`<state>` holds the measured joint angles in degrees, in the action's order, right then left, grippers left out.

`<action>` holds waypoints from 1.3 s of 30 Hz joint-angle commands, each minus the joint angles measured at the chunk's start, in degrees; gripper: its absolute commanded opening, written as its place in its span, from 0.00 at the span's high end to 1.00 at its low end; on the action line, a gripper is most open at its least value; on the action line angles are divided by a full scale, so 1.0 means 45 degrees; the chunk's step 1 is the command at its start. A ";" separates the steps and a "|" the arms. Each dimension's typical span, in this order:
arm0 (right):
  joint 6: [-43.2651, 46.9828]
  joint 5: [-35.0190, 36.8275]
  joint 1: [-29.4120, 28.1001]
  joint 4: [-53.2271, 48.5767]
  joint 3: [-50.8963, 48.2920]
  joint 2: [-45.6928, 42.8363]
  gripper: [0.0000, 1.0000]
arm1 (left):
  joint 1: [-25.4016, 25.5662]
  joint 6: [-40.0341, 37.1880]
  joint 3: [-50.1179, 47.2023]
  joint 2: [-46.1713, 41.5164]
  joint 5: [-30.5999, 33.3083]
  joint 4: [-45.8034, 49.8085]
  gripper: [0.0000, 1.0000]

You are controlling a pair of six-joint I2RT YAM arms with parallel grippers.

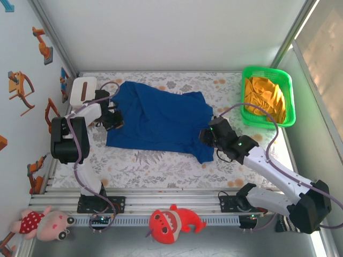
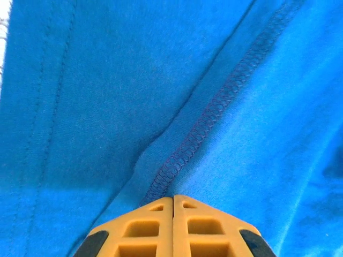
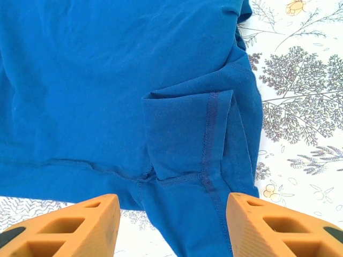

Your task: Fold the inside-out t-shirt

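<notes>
Top external shows one blue t-shirt [image 1: 155, 120], pinched by left jaws (right jaws open).

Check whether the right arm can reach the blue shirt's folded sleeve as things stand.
Probably yes. The right gripper hangs open directly over the sleeve at the t-shirt edge, with nothing between them; a straight descent should do.

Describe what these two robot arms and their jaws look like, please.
The left arm and right arm are jointed white tubes with chunky black motor housings, each trailed by a looping lilac cable. Black bases bolt to a silver rail. The jaws are orange-yellow plastic wedges with hollow cells and black patches.
</notes>
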<state>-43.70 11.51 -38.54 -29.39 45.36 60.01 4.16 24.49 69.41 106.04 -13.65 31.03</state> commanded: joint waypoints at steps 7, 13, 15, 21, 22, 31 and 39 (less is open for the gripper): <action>-0.0151 0.0211 0.0089 -0.0028 0.0036 -0.0021 0.46 | 0.0051 -0.0631 0.1071 0.0472 0.0984 0.1050 0.37; -0.0190 0.0348 0.0089 -0.0183 -0.0060 -0.0346 0.46 | 0.0124 -0.0805 0.1285 0.1111 0.0802 0.1071 0.40; -0.0204 0.0333 0.0089 -0.0188 -0.0081 -0.0347 0.47 | 0.0205 -0.0813 0.1254 0.1182 0.0734 0.1036 0.46; -0.0200 0.0227 0.0089 -0.0090 -0.0082 -0.0118 0.47 | 0.0429 -0.0722 0.1127 0.1237 0.0051 0.0738 0.99; -0.0163 0.0180 0.0089 -0.0057 -0.0062 -0.0031 0.47 | 0.0428 -0.0635 0.1100 0.1125 -0.0037 0.0729 1.00; 0.1074 -0.0028 0.0089 -0.0149 0.0948 0.2142 0.46 | 0.0223 0.0162 -0.0119 -0.1995 0.0362 0.1191 1.00; 0.1709 0.1222 0.0171 -0.0607 0.2798 0.4712 0.40 | -0.0685 0.0302 -0.1880 -0.4912 0.0049 0.1290 1.00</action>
<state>-37.69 12.86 -38.33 -30.44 55.57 79.44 2.68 24.80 63.11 86.50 -12.58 34.87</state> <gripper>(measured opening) 0.602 0.025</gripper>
